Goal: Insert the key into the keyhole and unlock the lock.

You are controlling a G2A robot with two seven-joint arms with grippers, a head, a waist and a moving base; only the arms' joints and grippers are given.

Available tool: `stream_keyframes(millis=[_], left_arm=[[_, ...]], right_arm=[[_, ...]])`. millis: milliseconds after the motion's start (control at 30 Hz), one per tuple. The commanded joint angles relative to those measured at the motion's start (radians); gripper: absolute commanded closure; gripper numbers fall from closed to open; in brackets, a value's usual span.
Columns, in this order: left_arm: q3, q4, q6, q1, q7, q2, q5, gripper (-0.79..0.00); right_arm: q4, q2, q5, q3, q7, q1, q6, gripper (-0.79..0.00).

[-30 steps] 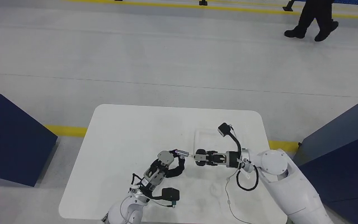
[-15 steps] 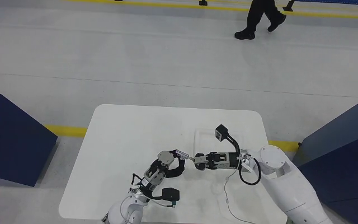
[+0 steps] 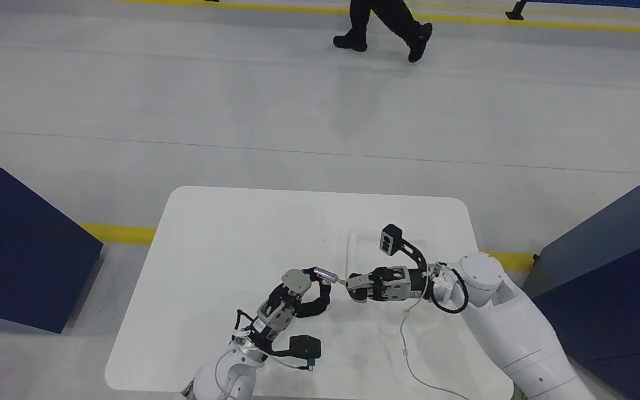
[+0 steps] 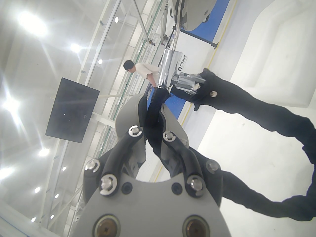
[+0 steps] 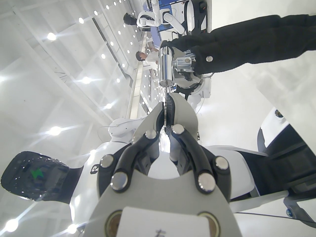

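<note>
Right pincer (image 5: 167, 99), facing left pincer (image 4: 154, 104), pinches key (image 5: 164, 111) at lock (image 5: 166, 65); left pincer clamps lock's cable (image 4: 259, 114).

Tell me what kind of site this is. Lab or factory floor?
Likely a big industrial hall used as a robot test floor: high ceiling with rows of lights, yellow floor line, blue partitions, and another white robot in the background.
</note>
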Motion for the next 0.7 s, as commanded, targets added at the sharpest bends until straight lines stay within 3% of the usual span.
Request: stream_keyframes(millis=[0, 233, 667], left_arm=[[0.0, 0.0, 0.0, 0.0, 0.0, 0.0, 0.0, 0.0], [0.0, 0.0, 0.0, 0.0, 0.0, 0.0, 0.0, 0.0], [0.0, 0.0, 0.0, 0.0, 0.0, 0.0, 0.0, 0.0]], right_arm=[[0.0, 0.0, 0.0, 0.0, 0.0, 0.0, 0.0, 0.0], [-0.003, -0.001, 0.016, -0.001, -0.016, -0.01, 0.008, 0.0], [0.03, -0.012, 0.162, -0.003, -0.017, -0.016, 0.188, 0.0]])
